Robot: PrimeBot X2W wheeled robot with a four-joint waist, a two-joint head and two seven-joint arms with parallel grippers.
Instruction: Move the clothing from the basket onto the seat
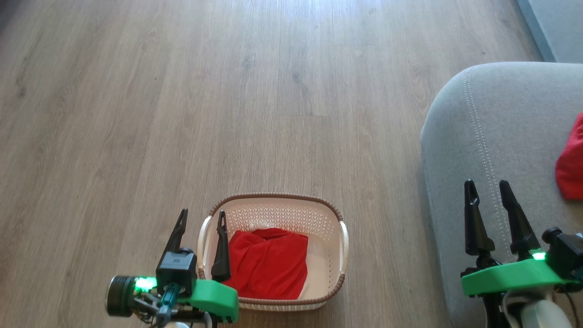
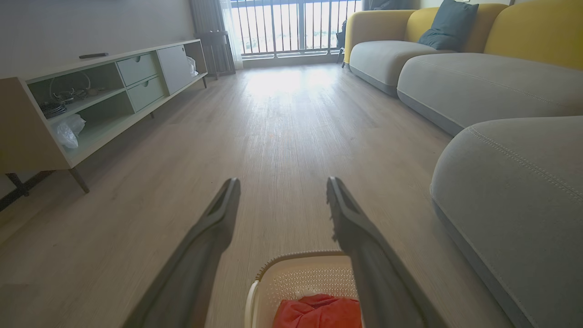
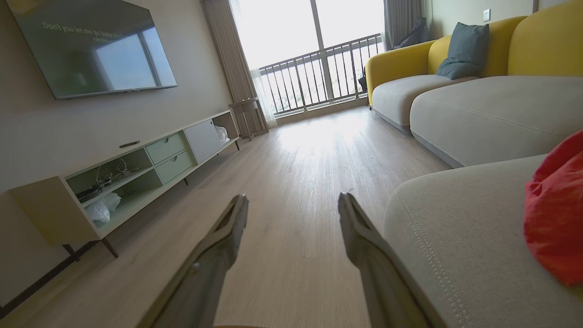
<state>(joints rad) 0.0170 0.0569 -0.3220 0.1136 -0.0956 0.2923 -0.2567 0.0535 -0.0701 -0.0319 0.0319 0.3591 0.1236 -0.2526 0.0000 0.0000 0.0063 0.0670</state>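
Nearest the robot, the left pincer [image 1: 202,213] is spread and holds nothing. In the head view its two dark fingers straddle the white left handle of the cream basket [image 1: 273,197], one outside the wall and one over the inside. A red garment [image 1: 268,264] lies crumpled in the basket, covering the left and middle of its floor, with its left edge just beside the inner finger. The basket stands on the wooden floor [image 1: 227,91], apart from the grey seat [image 1: 501,127] to the robot's right. The right pincer [image 1: 486,183] is also spread and empty, above the near part of the seat by the pale double-stitched seam. A second red garment [image 1: 571,168] lies on the seat cushion to the right of that pincer, not touching it. Farther off, a low media console [image 3: 136,177] stands along the wall under a television [image 3: 91,45]. A dark cushion [image 3: 464,50] leans on the yellow-backed sofa, and a balcony railing [image 3: 319,77] closes the far end of the room.
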